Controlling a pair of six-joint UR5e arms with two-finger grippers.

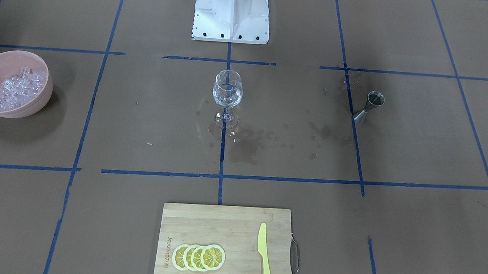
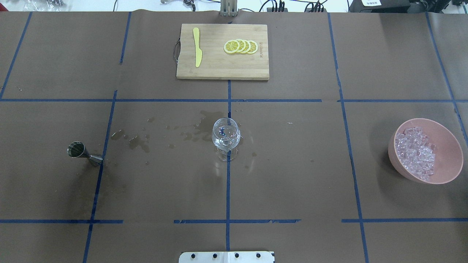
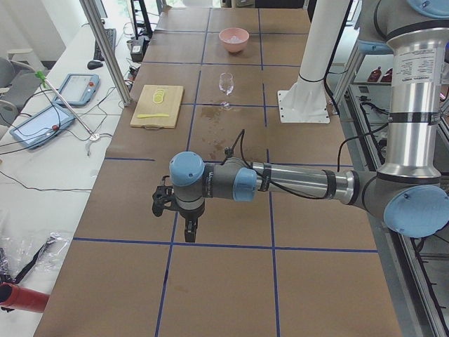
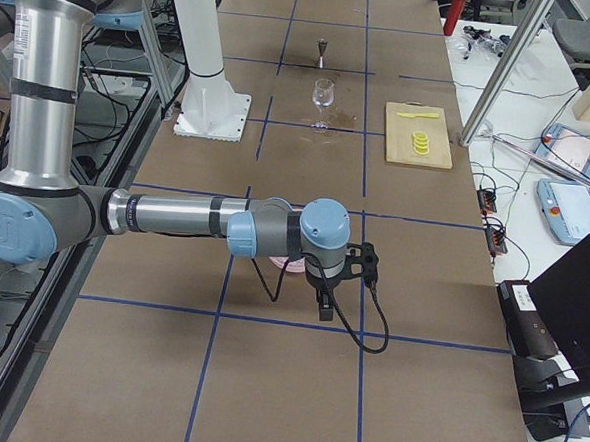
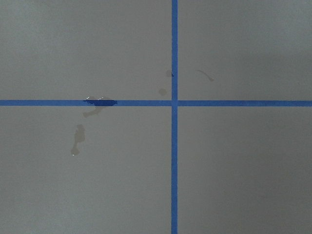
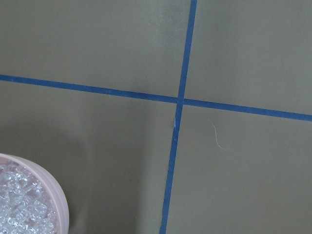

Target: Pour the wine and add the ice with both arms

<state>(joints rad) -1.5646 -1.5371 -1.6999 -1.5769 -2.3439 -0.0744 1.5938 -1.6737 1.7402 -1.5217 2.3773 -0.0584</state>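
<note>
The ice (image 2: 415, 153), near the tabletop's (image 2: 292, 175) right edge, is slippery and light. Lift the pink bowl (image 2: 448, 153) by its rim. I cannot tell how wide the left hand (image 3: 186, 217) or the right hand (image 4: 325, 298) is.

Robotics laboratory: a bench (image 2: 292, 175) papered brown and gridded with blue tape (image 2: 228, 190), a white pedestal (image 1: 232, 9), left arm (image 3: 302, 184), right arm (image 4: 175, 216), and a teach pendant (image 3: 77, 89) among cables (image 3: 28, 144).

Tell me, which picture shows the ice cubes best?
The overhead view: the ice lies heaped in the pink bowl, large and unblocked. The front view is nearly as good. The right wrist view catches a corner; the side views show it tiny or hidden; the left wrist, none.
</note>
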